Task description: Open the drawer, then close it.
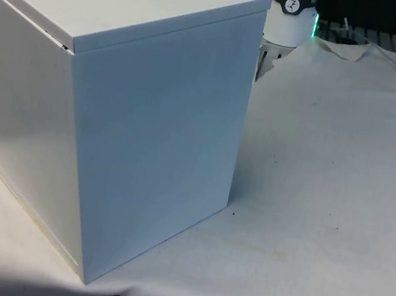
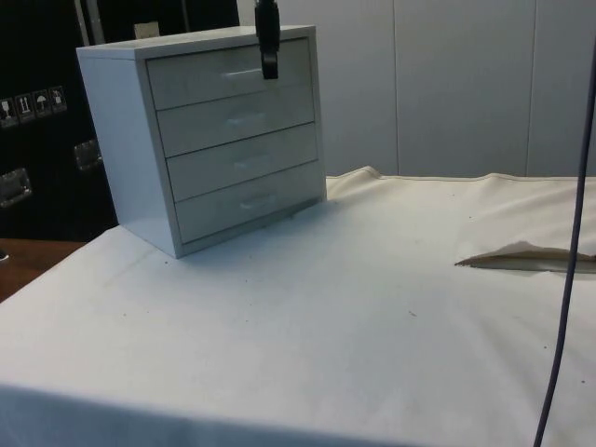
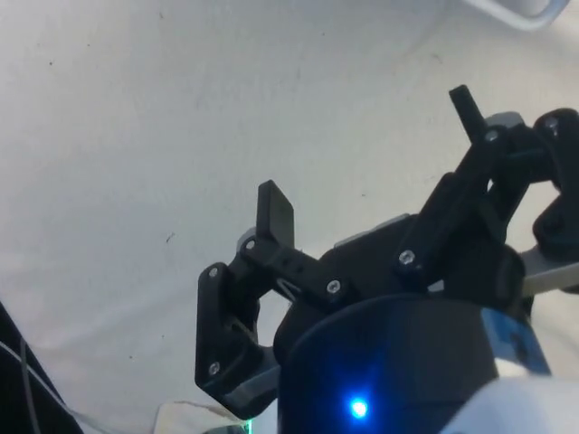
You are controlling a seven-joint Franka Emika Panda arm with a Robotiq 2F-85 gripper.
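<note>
A white chest of drawers (image 2: 214,130) stands on the white cloth, with four drawers stacked and all of them closed. In the front view the chest (image 1: 151,110) turns its plain back and side to the camera. My black gripper (image 2: 268,42) hangs just in front of the top drawer (image 2: 219,76), close to its pale handle (image 2: 242,73) and near the chest's top edge. In the wrist view the gripper (image 3: 371,163) is open, its fingers (image 3: 274,217) wide apart with only the cloth seen between them.
The white cloth (image 1: 330,178) runs wide and flat beside the chest. A raised fold in the cloth (image 2: 521,256) lies towards the side view's right, and a dark cable (image 2: 570,233) hangs down there. Dark cabinets stand behind the chest.
</note>
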